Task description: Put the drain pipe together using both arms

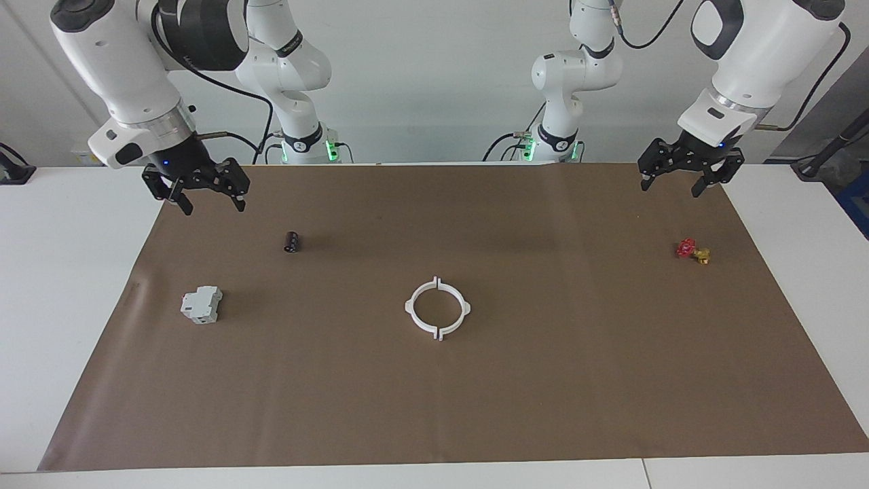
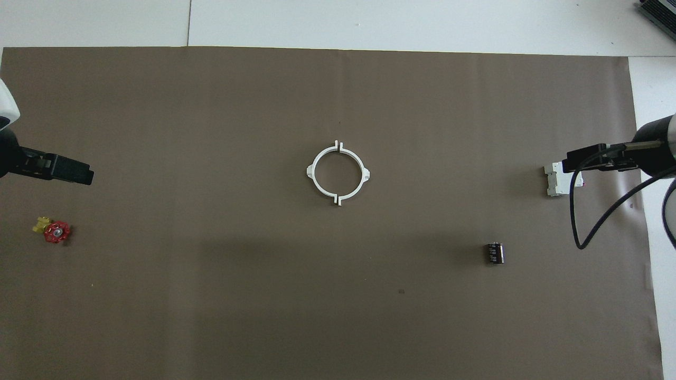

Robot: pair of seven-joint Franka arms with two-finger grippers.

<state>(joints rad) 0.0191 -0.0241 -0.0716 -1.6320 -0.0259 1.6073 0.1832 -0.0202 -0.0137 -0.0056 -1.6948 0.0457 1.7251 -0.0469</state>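
Observation:
The drain pipe lies as two white half-rings at the middle of the brown mat, set end to end as one ring with small gaps at the two seams. One half (image 1: pixel 410 307) (image 2: pixel 366 173) is toward the right arm's end, the other (image 1: pixel 466 307) (image 2: pixel 311 171) toward the left arm's end. My left gripper (image 1: pixel 672 185) (image 2: pixel 74 172) hangs open and empty over the mat's edge at its own end, above the red-and-gold valve piece. My right gripper (image 1: pixel 211 202) (image 2: pixel 581 158) hangs open and empty at its own end. Both are far from the ring.
A grey boxy block (image 1: pixel 201 304) (image 2: pixel 554 180) sits under the right gripper's end. A small black cylinder (image 1: pixel 292 242) (image 2: pixel 494 253) lies nearer the robots. The red-and-gold valve piece (image 1: pixel 692 250) (image 2: pixel 54 231) lies at the left arm's end. The brown mat (image 1: pixel 434 407) covers the table.

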